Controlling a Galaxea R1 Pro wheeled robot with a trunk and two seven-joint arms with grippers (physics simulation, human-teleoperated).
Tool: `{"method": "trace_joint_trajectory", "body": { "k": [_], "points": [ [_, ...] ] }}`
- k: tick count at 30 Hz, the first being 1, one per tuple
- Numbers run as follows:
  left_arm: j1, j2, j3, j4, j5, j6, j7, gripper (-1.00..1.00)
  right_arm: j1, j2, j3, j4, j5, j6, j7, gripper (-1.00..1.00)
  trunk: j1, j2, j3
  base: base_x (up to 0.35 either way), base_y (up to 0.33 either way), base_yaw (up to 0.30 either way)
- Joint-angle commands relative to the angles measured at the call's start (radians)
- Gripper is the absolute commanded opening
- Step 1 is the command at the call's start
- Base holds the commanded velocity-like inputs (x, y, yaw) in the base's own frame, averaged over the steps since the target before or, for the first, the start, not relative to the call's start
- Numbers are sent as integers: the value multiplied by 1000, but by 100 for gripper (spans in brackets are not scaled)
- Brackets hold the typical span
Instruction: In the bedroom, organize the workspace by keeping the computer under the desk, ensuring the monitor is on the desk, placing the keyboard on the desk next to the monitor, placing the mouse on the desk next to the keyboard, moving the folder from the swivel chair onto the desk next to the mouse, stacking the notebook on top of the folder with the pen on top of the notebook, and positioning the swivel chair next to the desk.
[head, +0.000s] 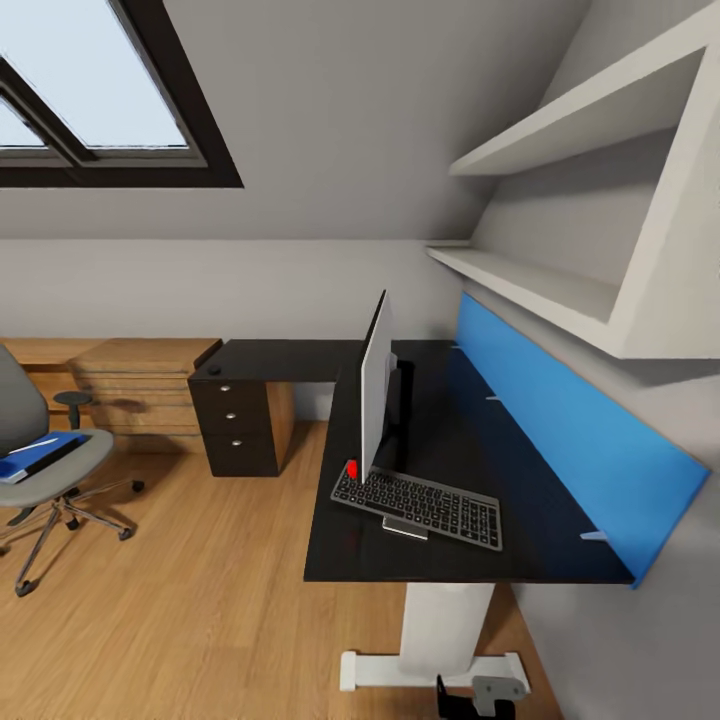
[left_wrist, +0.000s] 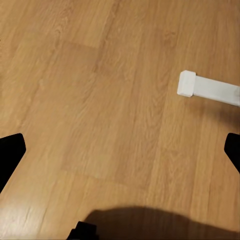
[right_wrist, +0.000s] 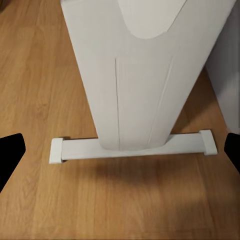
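The desk (head: 480, 450) has a black top and a blue back panel, and its white pedestal leg (right_wrist: 145, 75) stands on the floor. The monitor (head: 375, 385) stands on the desk, seen edge-on. The keyboard (head: 418, 505) lies at the monitor's near end, close to the desk's front edge. At the far left, the swivel chair (head: 45, 470) stands apart from the desk with the blue folder (head: 40, 455) on its seat. A thin white pen (head: 30, 446) lies on the folder. My left gripper (left_wrist: 120, 152) and right gripper (right_wrist: 120, 152) are both open over the wooden floor. The computer, mouse and notebook cannot be made out.
Black drawers (head: 240, 420) sit under the desk's left wing, and a light wooden drawer unit (head: 145, 385) stands beside them. White shelves (head: 560, 270) jut out above the desk at right. The pedestal's white foot bar (right_wrist: 135, 147) lies across the floor, and its end (left_wrist: 207, 89) is near my left gripper.
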Motion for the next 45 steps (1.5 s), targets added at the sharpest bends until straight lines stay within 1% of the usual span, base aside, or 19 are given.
{"method": "trace_joint_trajectory", "body": {
  "k": [1, 4, 7, 10, 11, 12, 13, 16, 17, 18, 19, 24, 28, 31, 36, 37, 41, 43, 45],
  "points": [
    [-1, 0, -7, 0, 4, -3, 7, 100, -1, 0, -8, -1, 5, -1, -4, 100, -4, 6, 2, -14, -4, 0],
    [-1, 1, -8, 0, 5, -4, 5, 100, -1, -3, -14, -14, -9, 7, -6, 100, -4, 6, 2, -9, -3, 0],
    [-1, 1, -8, 0, 5, -5, 5, 100, -2, -12, -21, -78, -47, 53, -7, 100, -4, 6, 2, -4, -1, 0],
    [-1, 1, -8, 0, 4, -8, 4, 100, -2, -18, -24, -194, -91, 184, -8, 100, -4, 6, 2, -2, 0, 0],
    [-1, 1, -7, 0, 4, -9, 4, 100, -2, -23, -25, -265, -105, 275, -8, 100, -4, 6, 2, 0, 0, 0],
    [-1, 1, -7, 0, 4, -9, 4, 100, -2, -26, -25, -304, -111, 323, -8, 100, -4, 6, 2, 0, 0, 0],
    [-1, 1, -7, 0, 4, -10, 3, 100, -2, -33, -26, -383, -119, 422, -8, 100, -4, 6, 2, 0, 0, 0],
    [-1, 1, -7, 0, 4, -10, 2, 100, -2, -43, -29, -498, -127, 573, -7, 100, -4, 6, 2, 0, 0, 0],
    [-1, 1, -7, 0, 4, -11, 1, 100, -2, -49, -36, -573, -130, 669, -7, 100, -4, 6, 2, 0, 0, 0],
    [-1, 1, -7, 0, 4, -11, 0, 100, -2, -52, -41, -611, -131, 714, -7, 100, -4, 6, 2, 0, 0, 0],
    [-1, 1, -7, 0, 4, -11, 0, 100, -2, -56, -62, -726, -133, 835, -7, 100, -4, 6, 2, 0, 0, 0],
    [-1, 2, -7, 0, 4, -11, -1, 100, -2, -57, -94, -931, -134, 1014, -7, 100, -4, 6, 2, 0, 0, 0],
    [-1, 2, -7, 0, 4, -11, -1, 100, -7, -57, -103, -1086, -134, 1111, -8, 100, -4, 6, 2, 0, 0, 0],
    [-1, 2, -6, 0, 4, -11, -2, 100, -18, -57, -104, -1126, -134, 1144, -8, 100, -4, 6, 2, 0, 0, 0],
    [-1, 2, -7, 0, 3, -12, -3, 100, -142, -60, -105, -1120, -130, 1208, -8, 100, -4, 6, 2, 0, 0, 0],
    [-1, 2, -7, 0, 3, -12, -3, 100, -190, -61, -106, -1088, -129, 1217, -11, 100, -4, 6, 2, 0, 0, 0],
    [-1, 2, -6, 0, 1, -13, -1, 100, -303, -71, -106, -959, -126, 1209, -23, 100, -4, 6, 2, 17, 0, 0],
    [-1, 2, -6, 0, 1, -13, -1, 100, -362, -85, -105, -862, -123, 1171, -27, 100, -4, 6, 2, 129, 0, 0],
    [-1, 2, -6, 0, 1, -13, -1, 100, -391, -94, -105, -813, -122, 1136, -28, 100, -4, 6, 2, 216, 0, 0]
  ]
}}
